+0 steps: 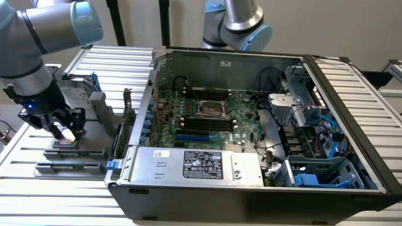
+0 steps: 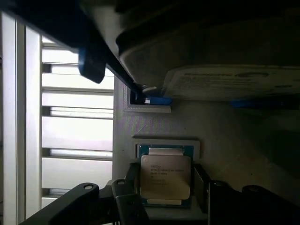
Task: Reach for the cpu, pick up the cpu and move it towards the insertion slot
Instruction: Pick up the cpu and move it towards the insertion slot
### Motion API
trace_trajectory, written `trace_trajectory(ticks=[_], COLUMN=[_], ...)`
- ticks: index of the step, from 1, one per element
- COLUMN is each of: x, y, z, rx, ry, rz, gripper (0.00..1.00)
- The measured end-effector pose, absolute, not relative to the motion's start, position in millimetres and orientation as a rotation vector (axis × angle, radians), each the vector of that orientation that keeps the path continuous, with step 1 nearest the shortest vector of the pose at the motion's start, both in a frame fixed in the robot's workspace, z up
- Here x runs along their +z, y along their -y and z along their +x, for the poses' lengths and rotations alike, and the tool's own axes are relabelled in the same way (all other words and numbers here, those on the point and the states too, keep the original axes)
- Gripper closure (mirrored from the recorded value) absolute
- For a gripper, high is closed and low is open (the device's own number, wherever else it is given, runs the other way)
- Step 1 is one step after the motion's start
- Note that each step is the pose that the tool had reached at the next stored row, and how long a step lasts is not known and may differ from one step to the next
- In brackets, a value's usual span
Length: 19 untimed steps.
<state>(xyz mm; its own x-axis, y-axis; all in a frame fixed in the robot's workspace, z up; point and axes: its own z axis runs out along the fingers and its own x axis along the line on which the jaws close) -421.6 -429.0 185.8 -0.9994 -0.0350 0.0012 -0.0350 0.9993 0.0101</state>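
At the exterior view's left, the claw (image 1: 65,131) stood closed over a grey holder (image 1: 74,154), one finger pressed against each side of the cpu (image 2: 165,176), which lay flat there. The insertion slot (image 1: 210,108) sat well apart, inside the computer case (image 1: 251,200).

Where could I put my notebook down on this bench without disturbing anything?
Bare slatted table lies in front of the grey fixture, behind it beside the computer case, and along the case's side at the exterior view's right. Crowded: inside the case and around the end effector at the cpu.
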Motion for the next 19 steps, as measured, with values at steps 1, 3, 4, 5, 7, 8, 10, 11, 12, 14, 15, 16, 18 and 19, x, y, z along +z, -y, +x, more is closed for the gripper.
trace_trajectory(ticks=[1,3,4,5,7,8,10,11,12,14,15,16,18,19], x=[186,186,186,186,186,186,187,189,191,198,202,207,216,220], y=[429,429,429,429,429,429,429,429,429,429,429,429,429,429], z=[-422,-422,-422,-422,-422,-422,-422,-422,-422,-422,-422,-422,-421,-421], rx=[-0.016,-0.016,-0.016,-0.016,-0.016,-0.016,-0.016,-0.016,-0.016,-0.016,-0.016,-0.016,-0.016,-0.016], ry=[3.14,3.139,3.139,3.14,3.14,3.14,3.14,3.14,3.14,3.14,3.14,3.14,3.14,3.14], rz=[0.055,0.055,0.055,0.055,0.055,0.055,0.055,0.055,0.055,0.055,0.055,0.055,0.055,0.055], gripper=[0.44,0.45,0.45,0.45,0.45,0.45,0.45,0.45,0.45,0.45,0.45,0.45,0.45,0.45])
